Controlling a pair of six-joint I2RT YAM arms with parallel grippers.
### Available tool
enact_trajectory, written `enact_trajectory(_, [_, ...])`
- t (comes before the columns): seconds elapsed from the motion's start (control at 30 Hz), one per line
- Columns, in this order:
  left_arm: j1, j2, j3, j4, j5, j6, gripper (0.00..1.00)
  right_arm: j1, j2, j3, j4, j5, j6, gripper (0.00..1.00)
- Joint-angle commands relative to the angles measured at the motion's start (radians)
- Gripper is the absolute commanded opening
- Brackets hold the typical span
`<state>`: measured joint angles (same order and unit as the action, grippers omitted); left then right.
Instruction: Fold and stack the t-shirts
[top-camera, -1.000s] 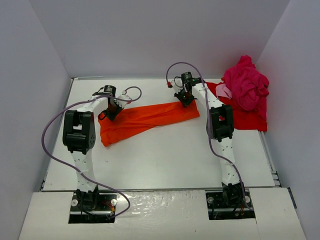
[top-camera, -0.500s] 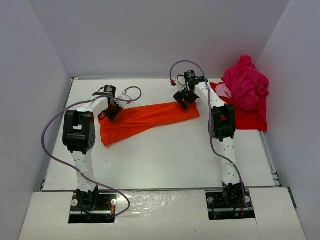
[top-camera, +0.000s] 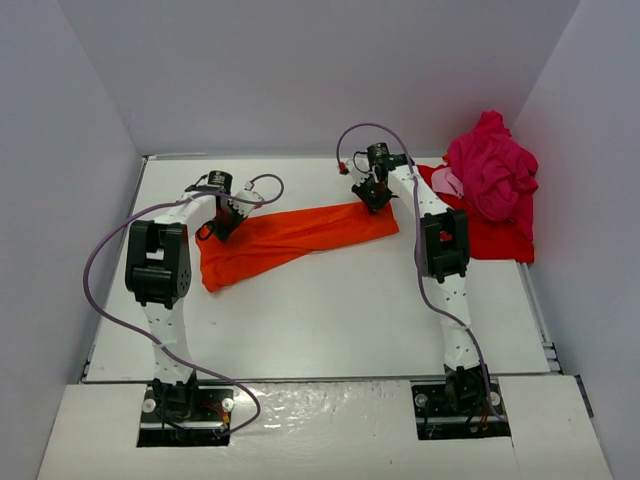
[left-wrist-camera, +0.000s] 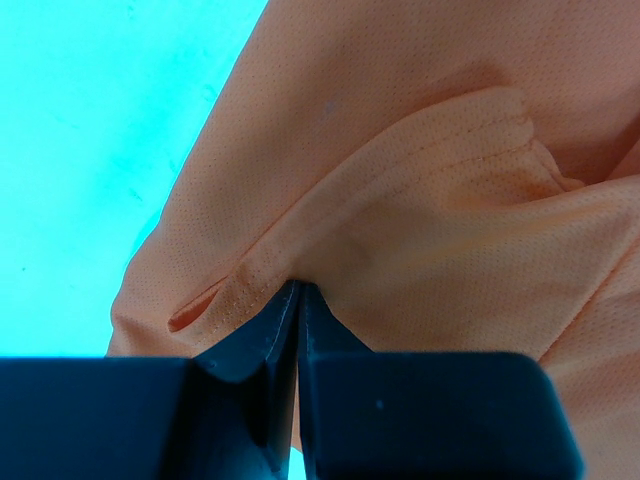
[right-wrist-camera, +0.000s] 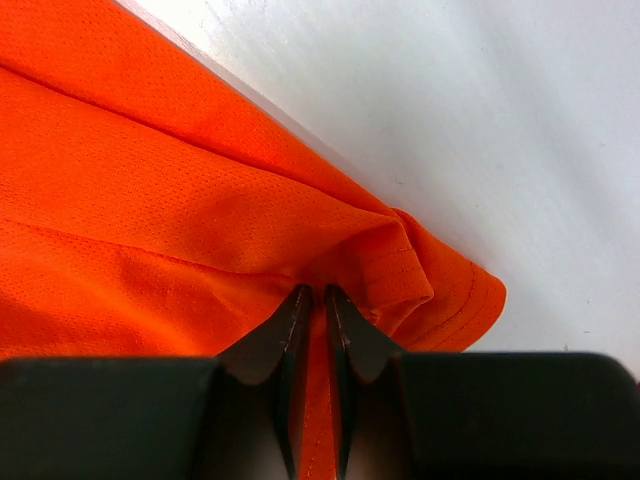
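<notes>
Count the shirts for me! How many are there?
3. The orange-red shirt lies stretched out in the middle. The magenta-pink shirt is a crumpled heap at the far right. The red shirt lies flat under it. More could be hidden in that heap.

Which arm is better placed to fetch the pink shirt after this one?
Right, probably: the right gripper pinches the orange shirt at the end nearest the pink shirt; the left gripper holds the far-left end.

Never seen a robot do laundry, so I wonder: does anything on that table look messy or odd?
The pink t-shirt sits crumpled in a heap on the red t-shirt at the far right corner. The orange t-shirt is bunched into a slanted strip, pinched near its ends by the left end effector and right end effector.
</notes>
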<state>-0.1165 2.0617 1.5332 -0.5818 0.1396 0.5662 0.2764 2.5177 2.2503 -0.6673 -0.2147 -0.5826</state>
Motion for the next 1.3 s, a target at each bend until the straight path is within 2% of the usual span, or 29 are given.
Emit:
enact_trajectory(0.0, [0.008,-0.012,0.003,0.005,-0.023,0.015,0.00,-0.001,0.012,0.015,-0.032,-0.034,-0.026,0.01])
enact_trajectory(0.2, [0.006,-0.005,0.011,0.000,-0.020,0.011,0.00,-0.019,-0.005,0.017,-0.031,-0.032,-0.010,0.00])
enact_trajectory(0.23, [0.005,-0.008,0.007,0.000,-0.019,0.011,0.00,-0.018,-0.012,0.022,-0.031,-0.013,-0.004,0.07])
enact_trajectory(0.27, [0.004,-0.012,0.003,0.001,-0.018,0.012,0.00,-0.017,-0.020,0.025,-0.031,0.008,0.002,0.18])
enact_trajectory(0.3, [0.003,-0.021,-0.002,0.008,-0.018,0.014,0.00,-0.017,-0.038,0.020,-0.034,0.032,0.004,0.55])
enact_trajectory(0.33, [0.003,-0.032,-0.010,0.015,-0.016,0.015,0.00,-0.016,-0.061,0.005,-0.031,0.040,0.002,0.72])
enact_trajectory(0.37, [0.004,-0.041,-0.017,0.019,-0.013,0.015,0.00,-0.016,-0.082,-0.006,-0.030,0.044,0.001,0.84])
enact_trajectory(0.5, [0.001,-0.063,-0.038,0.029,0.002,0.009,0.00,-0.013,-0.131,-0.026,-0.031,0.017,-0.007,0.89])
enact_trajectory(0.6, [-0.003,-0.066,-0.052,0.034,0.002,0.010,0.00,-0.017,-0.121,-0.021,-0.032,-0.008,-0.019,0.89])
enact_trajectory(0.7, [-0.013,-0.075,-0.074,0.045,-0.005,0.015,0.00,-0.019,-0.085,0.003,-0.038,-0.072,-0.042,0.79])
enact_trajectory(0.77, [-0.020,-0.090,-0.092,0.055,-0.009,0.018,0.00,-0.017,-0.037,0.041,-0.046,-0.103,-0.052,0.55])
enact_trajectory(0.83, [-0.023,-0.095,-0.109,0.061,-0.011,0.025,0.00,-0.010,0.017,0.075,-0.080,-0.110,-0.060,0.40])
enact_trajectory(0.9, [-0.023,-0.097,-0.118,0.065,-0.015,0.035,0.00,-0.005,0.047,0.104,-0.109,-0.112,-0.064,0.15])
enact_trajectory(0.93, [-0.023,-0.097,-0.120,0.065,-0.020,0.038,0.00,-0.005,0.050,0.106,-0.110,-0.112,-0.066,0.14])
enact_trajectory(1.0, [-0.023,-0.087,-0.125,0.072,-0.033,0.044,0.00,-0.006,0.040,0.067,-0.106,-0.098,-0.062,0.01])
enact_trajectory(1.1, [-0.024,-0.078,-0.134,0.077,-0.031,0.053,0.00,-0.018,0.007,0.011,-0.090,-0.078,-0.050,0.00])
enact_trajectory(1.17, [-0.025,-0.078,-0.139,0.082,-0.029,0.054,0.00,-0.022,-0.018,-0.019,-0.055,-0.023,-0.021,0.10])
enact_trajectory(1.23, [-0.026,-0.078,-0.141,0.085,-0.026,0.053,0.00,-0.023,-0.026,-0.026,-0.015,0.032,-0.007,0.00])
enact_trajectory(1.27, [-0.026,-0.078,-0.142,0.087,-0.024,0.053,0.00,-0.022,-0.025,-0.016,-0.009,0.051,0.001,0.00])
